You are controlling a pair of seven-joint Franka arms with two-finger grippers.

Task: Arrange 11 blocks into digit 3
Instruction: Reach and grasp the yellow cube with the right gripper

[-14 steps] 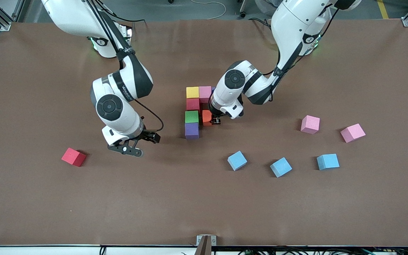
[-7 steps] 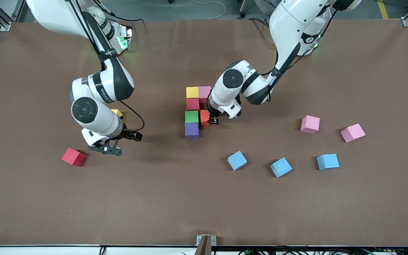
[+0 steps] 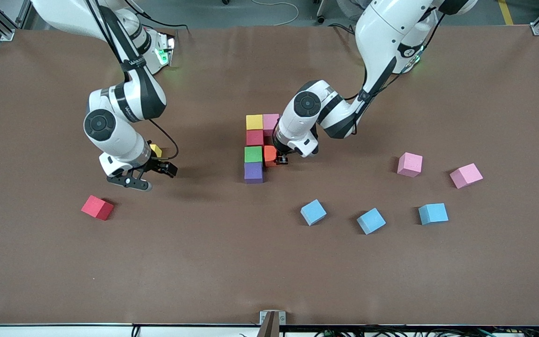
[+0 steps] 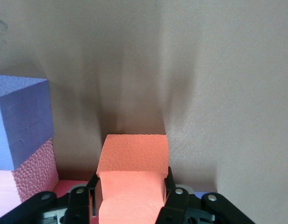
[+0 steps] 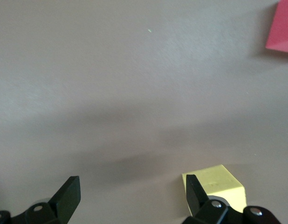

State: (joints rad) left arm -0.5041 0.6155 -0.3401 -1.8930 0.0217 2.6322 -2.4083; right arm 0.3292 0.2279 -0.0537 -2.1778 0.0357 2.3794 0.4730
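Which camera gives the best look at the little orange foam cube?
The left wrist view: the small orange foam cube is at its bottom centre, pinched in the left gripper. The front view shows only a sliver beside the arm; the right wrist view shows none.

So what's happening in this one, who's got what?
The left claw is shut on the orange block, setting it beside the green block in the partly built figure at mid-table. The right claw is open and empty above the table, near a loose yellow block toward its end. Three blue blocks, two pink ones and a red one lie loose.
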